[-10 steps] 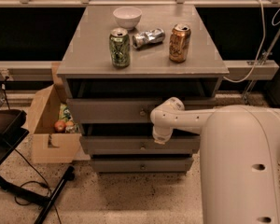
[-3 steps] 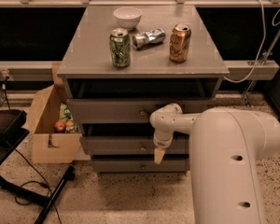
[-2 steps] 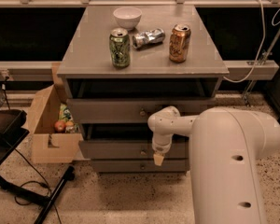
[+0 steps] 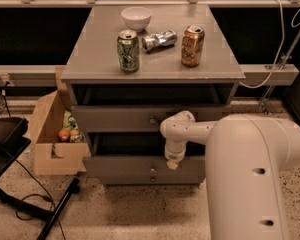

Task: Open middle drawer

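The grey cabinet point(image 4: 90, 54) has stacked drawer fronts. The middle drawer point(image 4: 120, 168) stands pulled out a little toward me, with a dark gap above its front. Its small brass knob point(image 4: 152, 172) is at centre. My gripper point(image 4: 172, 162) points down at the top edge of that front, just right of the knob, at the end of my white arm point(image 4: 250, 174). The taller uppermost drawer front point(image 4: 115, 118) sits above the gap. The lowest drawer front is partly hidden under the pulled-out one.
On the cabinet top stand a white bowl point(image 4: 136, 18), a green can point(image 4: 128, 50), a crushed silver can point(image 4: 159, 40) and an orange can point(image 4: 192, 45). A cardboard box point(image 4: 47, 144) with items sits at the left. A black stand point(image 4: 5, 139) and a pole point(image 4: 57, 211) lie on the floor.
The gripper has dropped a little at the middle drawer's top edge. The middle drawer front has come out toward me and the gap above it has widened.
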You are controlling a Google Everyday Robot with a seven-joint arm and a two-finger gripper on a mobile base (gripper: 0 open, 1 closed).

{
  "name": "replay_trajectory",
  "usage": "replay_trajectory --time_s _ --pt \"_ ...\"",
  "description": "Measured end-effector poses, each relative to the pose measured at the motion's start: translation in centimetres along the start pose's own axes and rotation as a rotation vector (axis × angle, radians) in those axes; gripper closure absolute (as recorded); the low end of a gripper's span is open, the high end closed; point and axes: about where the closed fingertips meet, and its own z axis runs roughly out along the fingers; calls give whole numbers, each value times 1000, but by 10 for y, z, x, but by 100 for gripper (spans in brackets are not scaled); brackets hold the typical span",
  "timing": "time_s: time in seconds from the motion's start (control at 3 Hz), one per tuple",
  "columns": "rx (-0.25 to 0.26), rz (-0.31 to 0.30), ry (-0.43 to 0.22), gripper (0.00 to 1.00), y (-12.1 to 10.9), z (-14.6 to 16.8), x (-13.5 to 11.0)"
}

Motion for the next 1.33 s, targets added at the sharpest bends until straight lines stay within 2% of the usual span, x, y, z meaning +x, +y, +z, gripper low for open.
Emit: replay_trajectory --time_s 0.33,1.33 --pt "0 0 0 100 0 -4 0" --pt "7 2 0 100 12 -11 3"
